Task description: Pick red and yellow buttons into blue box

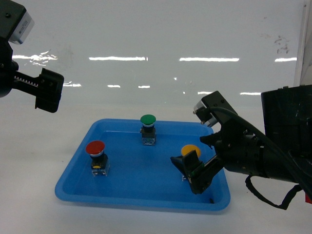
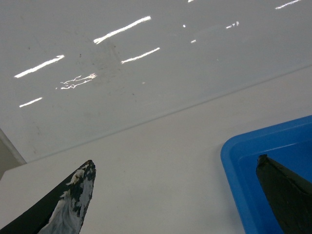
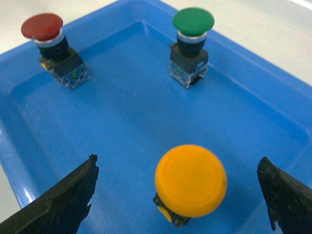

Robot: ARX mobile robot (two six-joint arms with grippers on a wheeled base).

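Note:
The yellow button point(image 3: 190, 179) stands in the near right part of a shallow blue tray point(image 1: 78, 190). My right gripper point(image 3: 178, 161) is open, with one dark finger on each side of the yellow button point(image 1: 190, 150) and a gap to both. In the head view the right gripper point(image 1: 191, 156) hangs low over the tray. The red button point(image 1: 95, 148) stands upright at the tray's left, also seen as the red button point(image 3: 42, 27). My left gripper point(image 1: 48, 90) hovers open and empty, high at the far left. A dark ribbed shape point(image 1: 287, 114) at the right edge is part of my right arm.
A green-capped button point(image 1: 147, 120) stands at the back middle of the tray, the green button point(image 3: 193, 21) in the right wrist view. The left gripper point(image 2: 175, 161) looks down on white table point(image 2: 161, 161) beside the tray's corner point(image 2: 239, 161). A glossy white wall rises behind.

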